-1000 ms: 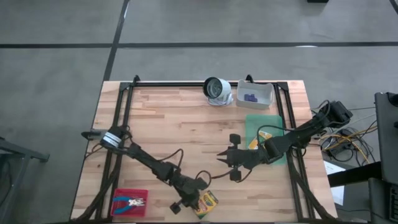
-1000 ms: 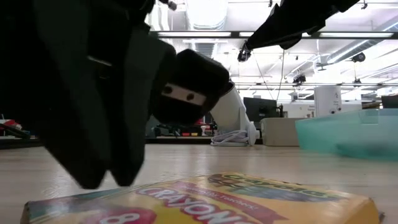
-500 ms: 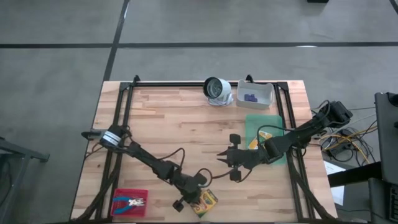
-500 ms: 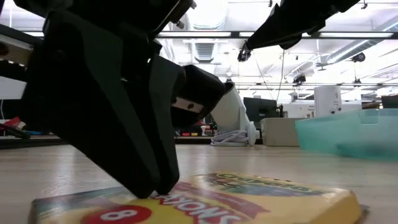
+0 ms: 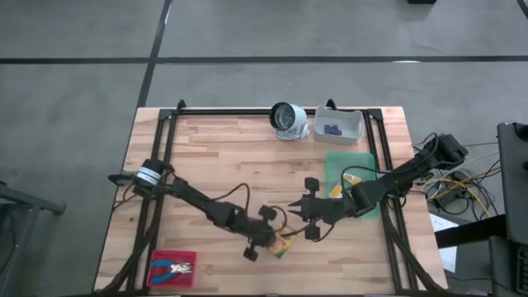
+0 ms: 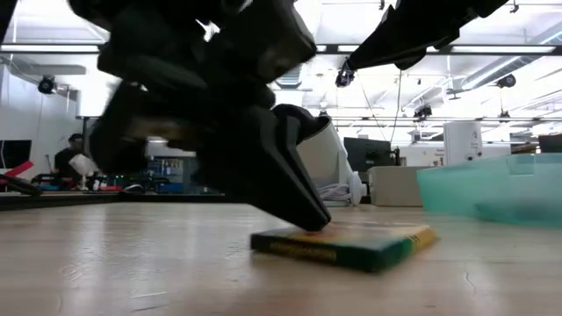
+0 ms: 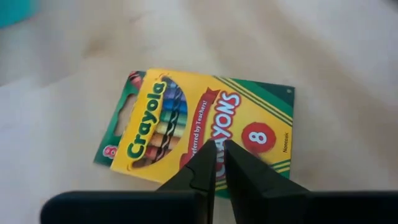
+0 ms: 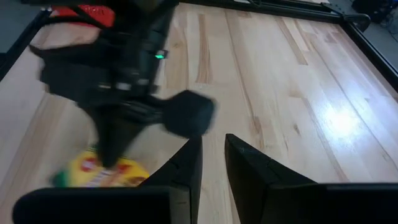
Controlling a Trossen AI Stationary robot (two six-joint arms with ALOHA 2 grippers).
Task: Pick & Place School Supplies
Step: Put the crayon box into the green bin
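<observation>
A yellow-and-green crayon box (image 5: 285, 244) (image 7: 186, 118) lies flat on the wooden table, right of its middle and toward the near edge. My left gripper (image 5: 275, 241) (image 7: 219, 148) is shut, with its tips on top of the box. My right gripper (image 5: 292, 207) (image 8: 211, 152) hovers just beyond the box with a narrow gap between its fingers and nothing in it. A second yellow box (image 5: 337, 190) lies in the green tray (image 5: 360, 165), partly hidden under my right arm. Blue-handled scissors (image 5: 175, 267) lie in the red tray (image 5: 157, 257). Purple pieces (image 5: 332, 129) sit in the white bin (image 5: 353, 124). My left gripper presses its shut fingertips (image 6: 309, 221) down on the box's printed top face (image 7: 219, 130), near the middle by the lettering. The fingers slant down from the table's left side. The box lies flat on the table, its printed face up.
A white-grey round object (image 5: 288, 119) stands at the far edge beside the white bin. Black frame rails (image 5: 165, 148) run along the table's left, right and far sides. Bare wood lies between the box and the far edge.
My left gripper has swung from the near edge toward the table's right and far side and has tipped lower, staying shut. The crayon box has slid under it away from the near edge toward my right gripper, turning about as it went.
</observation>
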